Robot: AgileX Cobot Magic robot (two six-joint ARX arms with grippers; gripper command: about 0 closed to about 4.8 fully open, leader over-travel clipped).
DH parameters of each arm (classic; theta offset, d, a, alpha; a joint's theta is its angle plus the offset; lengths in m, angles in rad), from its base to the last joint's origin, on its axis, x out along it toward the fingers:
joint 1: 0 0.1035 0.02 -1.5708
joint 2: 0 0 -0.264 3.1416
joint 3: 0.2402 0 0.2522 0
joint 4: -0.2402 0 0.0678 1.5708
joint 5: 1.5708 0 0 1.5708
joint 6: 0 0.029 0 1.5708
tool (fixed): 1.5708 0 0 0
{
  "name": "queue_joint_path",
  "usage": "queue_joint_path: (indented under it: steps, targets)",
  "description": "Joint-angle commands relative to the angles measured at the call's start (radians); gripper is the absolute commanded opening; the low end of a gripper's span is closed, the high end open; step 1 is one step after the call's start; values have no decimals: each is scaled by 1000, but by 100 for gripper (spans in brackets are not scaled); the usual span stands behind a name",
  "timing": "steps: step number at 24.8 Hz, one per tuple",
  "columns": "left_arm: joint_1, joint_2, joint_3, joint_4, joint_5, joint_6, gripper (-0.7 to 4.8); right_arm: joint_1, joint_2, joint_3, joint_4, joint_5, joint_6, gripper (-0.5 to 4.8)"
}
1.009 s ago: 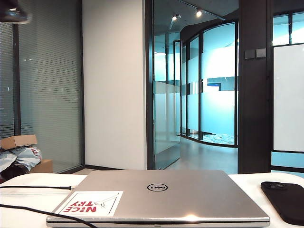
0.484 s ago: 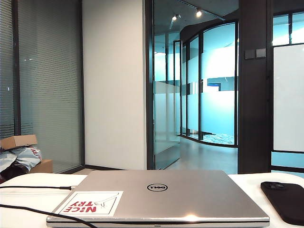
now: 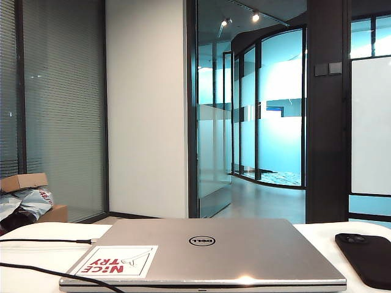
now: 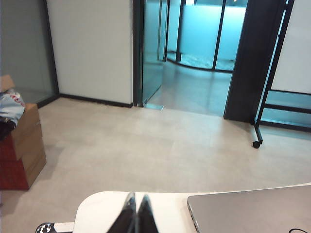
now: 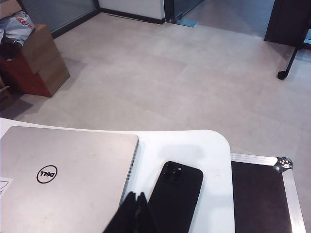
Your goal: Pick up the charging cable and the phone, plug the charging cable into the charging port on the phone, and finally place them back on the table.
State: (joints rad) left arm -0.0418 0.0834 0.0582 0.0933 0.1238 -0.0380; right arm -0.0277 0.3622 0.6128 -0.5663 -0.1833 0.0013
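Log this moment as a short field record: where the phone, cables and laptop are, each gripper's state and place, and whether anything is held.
phone: lies flat on the white table, beside the laptop, camera bump up
laptop: closed, silver, red-and-white sticker on the lid
cables: two thin black cords lie on the table left of the laptop; connector tips too small to tell apart
left gripper: shut, empty, above the table's edge next to the laptop
right gripper: shut, empty, over the gap between laptop and phone
held: nothing

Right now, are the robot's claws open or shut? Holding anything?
Left claw: shut, empty, above the table edge.
Right claw: shut, empty, beside the phone.
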Motion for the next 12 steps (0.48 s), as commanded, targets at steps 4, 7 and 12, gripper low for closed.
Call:
queue_joint_path:
  steps: [4,7,12]
  targets:
    - [1,-77,-55,56,3,1,-6,0,-1,4,18,2,-2,-5]
    - [3,-77,-56,55,3,4,-6,0,-6,4,19,2,-2,-5]
    - [4,-77,-56,14,3,5,-6,0,-9,4,18,2,-2,-5]
